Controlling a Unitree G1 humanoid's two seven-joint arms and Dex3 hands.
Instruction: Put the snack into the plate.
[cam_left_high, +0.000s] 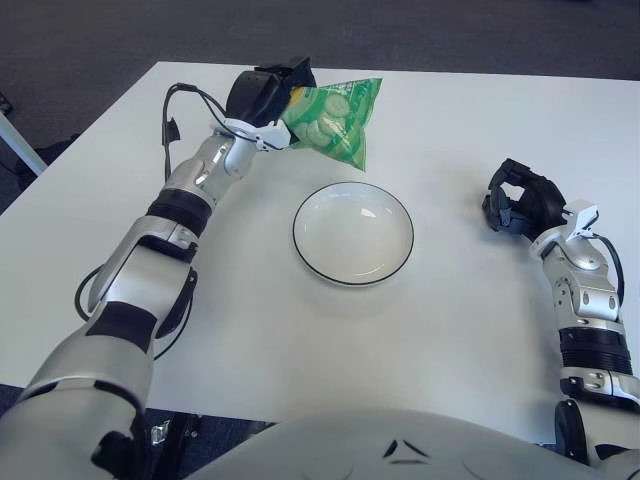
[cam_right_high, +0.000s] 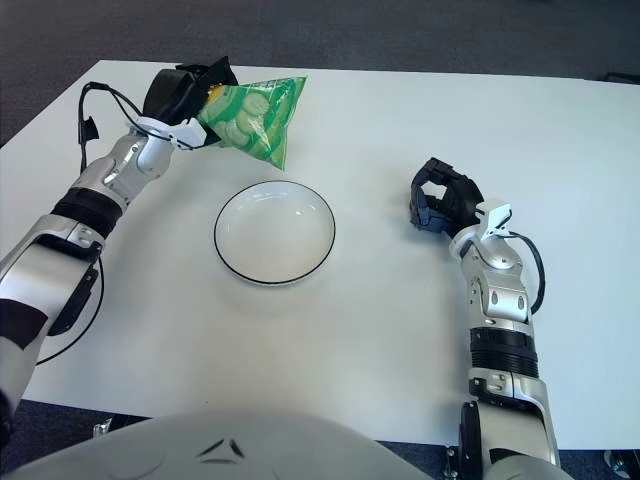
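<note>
Left eye view
- Table: white top, carries the plate and spans most of the view.
- Plate: white, dark rim, round, nothing inside it; sits on the table near the centre.
- Snack: green bag with pale round pieces printed on it, held off the table surface, hanging tilted; its lower corner points down toward the far rim of the plate but does not touch it.
- Left hand: raised over the far left part of the table, fingers closed on the left edge of the snack.
- Right hand: shows to the right of the plate, well apart from it, fingers curled inward with nothing between them.
- Cable: dark loop beside the left forearm.

Right eye view
- Plate: same position, nothing inside it, dark rim fully visible.
- Snack: beyond the plate and to its left, clear of the rim, one end clamped in the hand.
- Left hand: dark fingers wrapped on the bag's left end.
- Right hand: right of the plate, fingers curled, nothing held; contact with the table cannot be determined.
</note>
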